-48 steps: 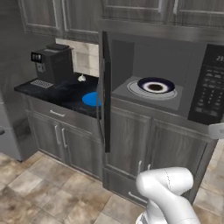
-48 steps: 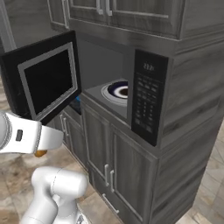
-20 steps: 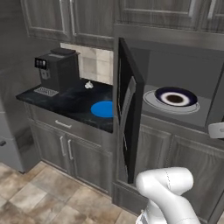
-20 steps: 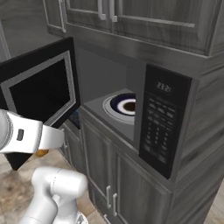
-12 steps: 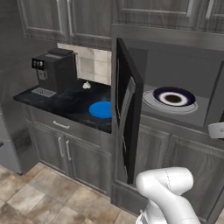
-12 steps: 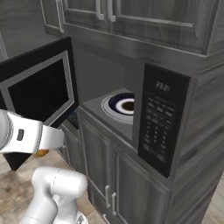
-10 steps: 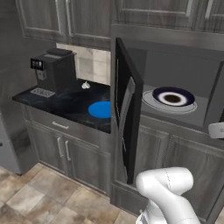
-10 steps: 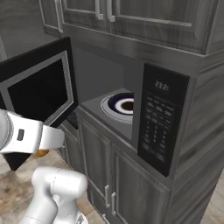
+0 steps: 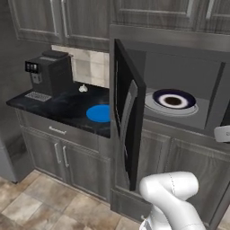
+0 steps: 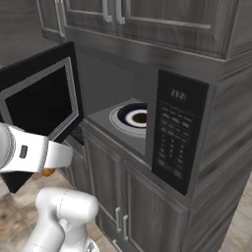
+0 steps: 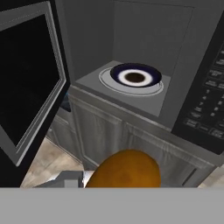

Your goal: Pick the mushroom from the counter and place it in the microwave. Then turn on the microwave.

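Orange-brown mushroom (image 11: pixel 124 169) sits gripped in our jaws, low before the open microwave (image 11: pixel 131 94); we judge it could clip the swung-out door (image 11: pixel 28 83) or cavity sill and slip free.

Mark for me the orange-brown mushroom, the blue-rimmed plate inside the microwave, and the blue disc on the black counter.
Orange-brown mushroom (image 11: pixel 124 169), hand view, on its rounded cap.
Blue-rimmed plate (image 11: pixel 120 71), hand view, on its dark rim.
Blue disc (image 9: pixel 99 113), left base view, on its flat top.
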Motion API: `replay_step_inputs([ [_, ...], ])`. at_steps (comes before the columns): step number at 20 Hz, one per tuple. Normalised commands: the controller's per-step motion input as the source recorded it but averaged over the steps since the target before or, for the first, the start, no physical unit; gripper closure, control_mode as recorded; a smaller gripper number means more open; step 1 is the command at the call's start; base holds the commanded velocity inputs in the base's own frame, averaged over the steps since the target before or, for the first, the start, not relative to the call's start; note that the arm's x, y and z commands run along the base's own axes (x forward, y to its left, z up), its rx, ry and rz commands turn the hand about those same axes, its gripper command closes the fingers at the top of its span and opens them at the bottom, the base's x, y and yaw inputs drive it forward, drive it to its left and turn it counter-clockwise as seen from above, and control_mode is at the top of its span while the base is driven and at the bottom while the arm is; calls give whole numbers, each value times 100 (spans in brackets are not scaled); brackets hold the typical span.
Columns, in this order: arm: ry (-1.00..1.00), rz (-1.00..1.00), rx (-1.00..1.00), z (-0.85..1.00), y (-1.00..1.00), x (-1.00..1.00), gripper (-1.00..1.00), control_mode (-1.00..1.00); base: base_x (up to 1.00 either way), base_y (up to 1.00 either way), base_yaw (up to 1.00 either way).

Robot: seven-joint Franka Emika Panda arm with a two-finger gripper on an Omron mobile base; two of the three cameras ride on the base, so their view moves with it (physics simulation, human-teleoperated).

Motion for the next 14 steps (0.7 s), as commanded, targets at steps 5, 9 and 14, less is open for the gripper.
replay_step_inputs([
  [5,0,0,0,0,0,0,100,100,0,0,-6],
  [9,0,0,0,0,0,0,100,100,0,0,0],
  [14,0,-4,0,0,0,20,100,-100,0,0,0],
])
